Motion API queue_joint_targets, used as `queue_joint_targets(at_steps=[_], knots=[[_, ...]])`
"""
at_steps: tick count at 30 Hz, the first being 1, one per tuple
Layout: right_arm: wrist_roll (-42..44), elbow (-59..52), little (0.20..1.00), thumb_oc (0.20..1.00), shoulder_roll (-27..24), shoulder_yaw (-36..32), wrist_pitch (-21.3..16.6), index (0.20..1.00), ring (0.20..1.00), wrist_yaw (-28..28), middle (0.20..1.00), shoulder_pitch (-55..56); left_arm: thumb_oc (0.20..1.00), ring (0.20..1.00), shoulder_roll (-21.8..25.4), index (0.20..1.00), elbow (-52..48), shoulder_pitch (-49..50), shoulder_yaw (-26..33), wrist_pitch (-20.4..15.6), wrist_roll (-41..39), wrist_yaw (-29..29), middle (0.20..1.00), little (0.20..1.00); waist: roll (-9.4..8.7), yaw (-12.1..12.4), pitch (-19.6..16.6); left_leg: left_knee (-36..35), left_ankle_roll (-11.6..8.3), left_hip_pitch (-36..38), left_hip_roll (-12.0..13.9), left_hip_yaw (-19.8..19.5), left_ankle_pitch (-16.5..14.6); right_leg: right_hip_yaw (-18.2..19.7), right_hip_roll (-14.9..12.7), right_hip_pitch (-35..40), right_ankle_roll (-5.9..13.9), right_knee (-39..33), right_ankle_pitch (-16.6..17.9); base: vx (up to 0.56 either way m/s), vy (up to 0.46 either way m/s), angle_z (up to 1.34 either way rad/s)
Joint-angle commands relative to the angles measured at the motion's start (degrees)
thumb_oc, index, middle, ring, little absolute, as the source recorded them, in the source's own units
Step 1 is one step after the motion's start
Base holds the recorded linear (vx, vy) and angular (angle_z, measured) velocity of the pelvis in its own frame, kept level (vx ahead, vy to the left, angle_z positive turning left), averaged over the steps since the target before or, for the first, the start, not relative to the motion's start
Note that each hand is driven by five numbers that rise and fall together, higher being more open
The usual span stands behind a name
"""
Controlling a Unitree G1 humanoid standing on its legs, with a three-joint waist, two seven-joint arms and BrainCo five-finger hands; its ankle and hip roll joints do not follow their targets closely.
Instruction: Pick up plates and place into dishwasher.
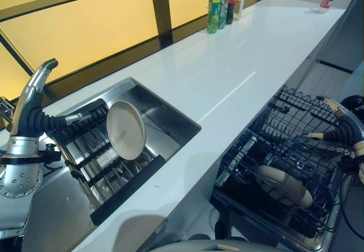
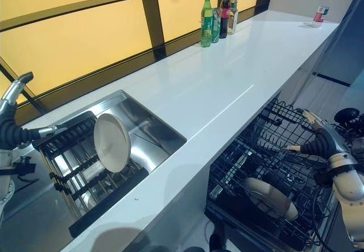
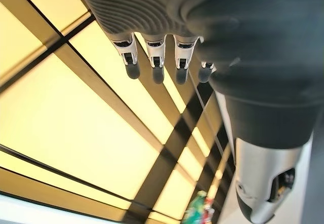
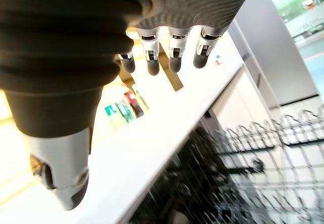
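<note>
Cream plate (image 1: 125,130) standing on edge in sink rack (image 1: 85,149); left hand (image 1: 34,115) hovering beside, right hand (image 2: 318,141) over dishwasher rack (image 2: 273,166), both empty, fingers relaxed. Plate looking stiff, smooth, breakable; rim likely best hold.

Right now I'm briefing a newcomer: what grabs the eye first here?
A cream plate stands on edge in the sink rack, with the open left hand beside it. Another plate lies in the pulled-out dishwasher rack, near the open right hand.
</note>
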Motion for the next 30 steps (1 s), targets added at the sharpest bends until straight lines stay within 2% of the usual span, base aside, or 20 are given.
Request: queue_joint_targets(at_steps=[1, 4, 7, 11, 16, 24, 30], knots=[[2.4, -3.8, 1.000, 1.000, -1.7, 0.8, -4.2, 1.000, 1.000, -4.2, 1.000, -4.4, 1.000, 1.000, 8.6, 1.000, 4.2, -2.2, -2.1, -2.5, 7.4, 4.8, 1.000, 1.000, -3.17, -1.5, -2.8, 0.8, 0.57, -6.3, 0.1, -3.2, 2.7, -2.2, -1.2, 7.0, 3.45, 1.9, -11.2, -0.06, -0.048, -0.01], [3.4, -4.1, 1.000, 1.000, -3.4, 1.6, -4.8, 1.000, 1.000, -4.7, 1.000, -6.1, 1.000, 1.000, 11.4, 1.000, 6.0, -2.7, -3.9, -3.7, 12.1, 7.6, 1.000, 1.000, -3.28, -1.1, -2.1, 5.1, -0.13, -8.2, 0.4, -3.9, 2.3, -2.4, -0.5, 6.8, 2.35, 2.9, -11.5, -0.06, -0.043, 0.02], [4.7, -3.8, 1.000, 1.000, -5.1, 2.5, -5.5, 1.000, 1.000, -6.4, 1.000, -7.1, 1.000, 1.000, 12.4, 1.000, 6.2, -2.3, -5.0, -4.8, 17.3, 11.0, 1.000, 1.000, -3.65, 0.0, -0.9, 12.0, -0.12, -11.8, -0.6, -6.9, 0.5, -2.1, -0.4, 6.4, 1.28, 4.8, -11.8, -0.03, 0.011, 0.08], [4.4, -2.8, 1.000, 1.000, -5.1, 4.9, -6.1, 1.000, 1.000, -8.5, 1.000, -8.5, 1.000, 1.000, 13.5, 1.000, 6.0, -1.9, -6.3, -5.1, 19.9, 15.3, 1.000, 1.000, -2.62, 0.8, -0.2, 6.7, 0.26, -11.7, -1.4, -10.5, 3.1, -1.2, -0.4, 6.1, 1.43, 6.0, -12.9, 0.02, 0.175, 0.08], [5.2, -2.4, 1.000, 1.000, -4.9, 4.3, -7.8, 1.000, 1.000, -7.6, 1.000, -6.9, 1.000, 1.000, 14.4, 1.000, 8.1, -3.3, -8.4, -5.1, 25.7, 20.6, 1.000, 1.000, -2.23, -0.8, -1.0, 3.7, 0.49, -10.3, -2.1, -9.4, 3.5, -1.5, -2.2, 5.7, 2.81, 6.0, -12.8, 0.08, 0.201, -0.46], [7.0, -3.3, 1.000, 1.000, -5.9, 4.0, -7.1, 1.000, 1.000, -5.3, 1.000, -5.3, 1.000, 1.000, 14.8, 1.000, 9.8, -3.0, -9.8, -5.2, 29.8, 25.6, 1.000, 1.000, -2.07, -2.0, -1.3, 4.5, 2.27, -9.0, -4.0, -7.4, 1.1, -0.2, -4.2, 4.3, 4.65, 7.2, -12.3, 0.11, 0.131, -0.20], [7.8, -2.9, 1.000, 1.000, -6.7, 3.6, -7.0, 1.000, 1.000, -4.5, 1.000, -3.7, 1.000, 1.000, 14.8, 1.000, 10.7, -2.4, -10.8, -2.9, 32.6, 30.6, 1.000, 1.000, -2.22, -2.9, -0.4, 4.2, 3.26, -8.3, -4.8, -6.4, 0.4, 1.4, -5.3, 3.4, 6.04, 7.6, -11.5, 0.08, 0.060, -0.05]])
